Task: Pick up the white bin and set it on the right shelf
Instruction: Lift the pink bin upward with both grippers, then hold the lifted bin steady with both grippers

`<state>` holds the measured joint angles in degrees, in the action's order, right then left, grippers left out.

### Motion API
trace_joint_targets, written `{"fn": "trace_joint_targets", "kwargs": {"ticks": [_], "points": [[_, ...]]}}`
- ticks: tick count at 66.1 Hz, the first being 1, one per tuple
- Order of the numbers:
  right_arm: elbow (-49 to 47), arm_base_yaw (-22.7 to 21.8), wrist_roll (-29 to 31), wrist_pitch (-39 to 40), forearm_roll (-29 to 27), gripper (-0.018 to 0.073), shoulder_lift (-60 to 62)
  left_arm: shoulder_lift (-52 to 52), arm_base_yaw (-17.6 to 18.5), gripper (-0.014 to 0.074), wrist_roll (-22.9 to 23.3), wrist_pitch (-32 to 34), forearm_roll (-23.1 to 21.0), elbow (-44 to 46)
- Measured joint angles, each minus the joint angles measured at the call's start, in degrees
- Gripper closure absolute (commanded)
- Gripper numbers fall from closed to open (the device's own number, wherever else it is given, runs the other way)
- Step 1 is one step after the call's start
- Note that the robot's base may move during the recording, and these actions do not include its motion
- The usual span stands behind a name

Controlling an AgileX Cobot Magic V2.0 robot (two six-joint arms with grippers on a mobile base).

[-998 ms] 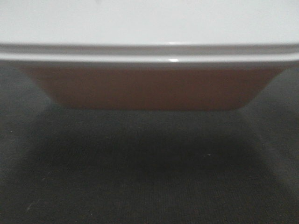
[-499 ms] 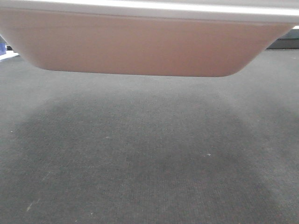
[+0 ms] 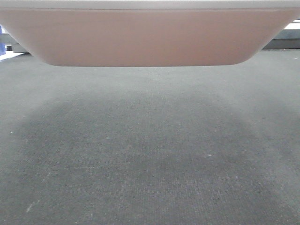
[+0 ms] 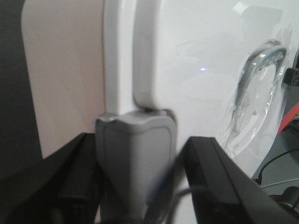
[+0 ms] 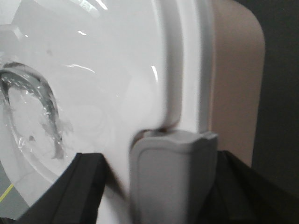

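Holds the white-lidded pinkish bin (image 3: 150, 37) aloft, clear of the dark grey carpet (image 3: 150, 159). Keeps its underside level, high in the front view, with a broad shadow cast below. Clamps the left gripper (image 4: 135, 186) on a grey latch (image 4: 135, 149) at the rim of the glossy lid (image 4: 196, 70), black fingers (image 4: 70, 182) either side. Clamps the right gripper (image 5: 170, 186) likewise on a second grey latch (image 5: 173, 163). Shows a curved handle (image 4: 257, 65) under crinkled plastic film on the lid.
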<state>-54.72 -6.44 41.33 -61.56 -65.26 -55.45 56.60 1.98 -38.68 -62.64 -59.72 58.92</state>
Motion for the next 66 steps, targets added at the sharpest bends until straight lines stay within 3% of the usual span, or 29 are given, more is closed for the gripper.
{"fn": "trace_joint_targets", "kwargs": {"ticks": [17,37,51,66], "points": [[0.00,0.00,0.00,0.00,0.00,0.0179,0.00,0.00,0.00,0.0343,0.10,0.33,0.00,0.00],[0.00,0.00,0.00,0.00,-0.66,0.0174,0.00,0.00,0.00,0.0343,0.10,1.21,0.00,0.00],[0.00,0.00,0.00,0.00,-1.31,0.0076,0.00,0.00,0.00,0.0343,0.10,3.02,-0.84,0.00],[0.00,0.00,0.00,0.00,-1.35,0.0076,0.00,0.00,0.00,0.0343,0.10,3.87,-0.97,0.00]]}}
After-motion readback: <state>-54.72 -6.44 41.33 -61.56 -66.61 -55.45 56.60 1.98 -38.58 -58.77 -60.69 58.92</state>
